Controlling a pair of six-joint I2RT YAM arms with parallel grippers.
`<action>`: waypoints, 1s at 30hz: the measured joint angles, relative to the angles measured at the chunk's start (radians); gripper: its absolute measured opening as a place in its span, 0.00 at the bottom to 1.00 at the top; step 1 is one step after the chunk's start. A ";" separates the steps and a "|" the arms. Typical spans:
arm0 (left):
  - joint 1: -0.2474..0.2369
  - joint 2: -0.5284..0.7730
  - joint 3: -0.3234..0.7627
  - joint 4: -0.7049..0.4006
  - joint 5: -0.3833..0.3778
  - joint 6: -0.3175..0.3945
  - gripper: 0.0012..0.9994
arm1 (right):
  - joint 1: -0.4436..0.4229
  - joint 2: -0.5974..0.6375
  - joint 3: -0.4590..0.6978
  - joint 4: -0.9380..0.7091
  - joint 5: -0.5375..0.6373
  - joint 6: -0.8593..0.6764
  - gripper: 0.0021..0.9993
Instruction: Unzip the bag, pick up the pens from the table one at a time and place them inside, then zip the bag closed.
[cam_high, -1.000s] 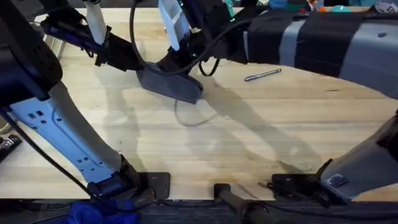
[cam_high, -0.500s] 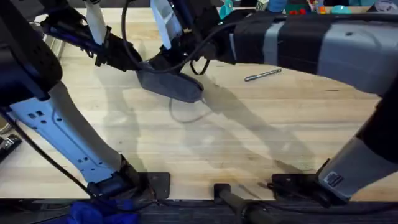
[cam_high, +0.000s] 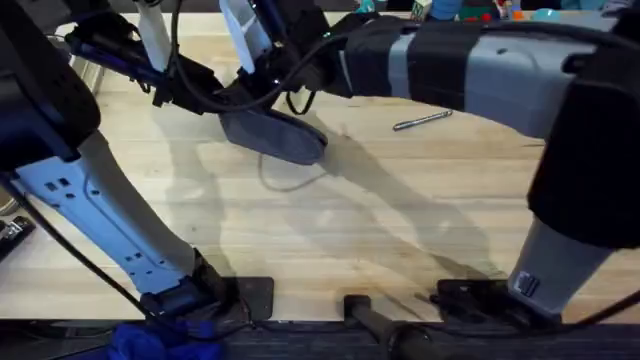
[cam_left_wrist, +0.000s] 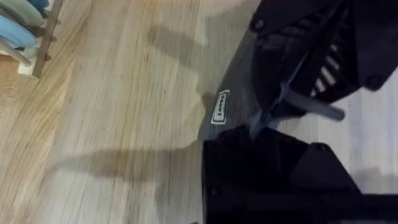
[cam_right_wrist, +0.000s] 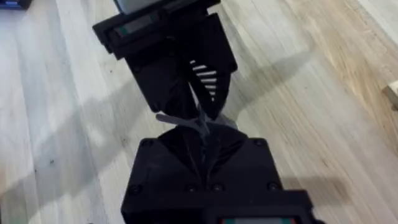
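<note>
Left arm: mine, rising from the lower left base and reaching to the far left part of the table (cam_high: 330, 240).
Left gripper (cam_high: 205, 97): my black fingers close on the left end of the pouch; in the left wrist view they clamp the fabric near a small white label (cam_left_wrist: 220, 107).
Bag (cam_high: 275, 135): blue-grey fabric pencil pouch, hanging just above the far middle-left of the tabletop, held between my two grippers, a dark shadow beneath it.
Right gripper (cam_high: 262, 88): my right arm crosses the middle and meets the pouch from above, just beside the left gripper; in the right wrist view my fingers are pinched together on a thin grey tab (cam_right_wrist: 196, 121) at the pouch's edge.
Pen (cam_high: 422, 121): slim silver pen, lying flat on the bare wood to the right of the pouch, well apart from it, untouched.
Table: light wooden planks, pale grain.
</note>
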 joint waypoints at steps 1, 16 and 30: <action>0.000 0.000 0.000 0.000 0.000 0.000 0.04 | 0.001 0.008 0.008 0.001 0.000 0.001 0.03; 0.000 0.000 0.000 -0.003 0.000 0.000 0.04 | 0.008 0.030 0.028 0.024 -0.003 0.013 0.03; 0.000 0.000 0.000 -0.003 0.000 0.000 0.04 | 0.008 0.030 0.028 0.024 -0.003 0.023 0.03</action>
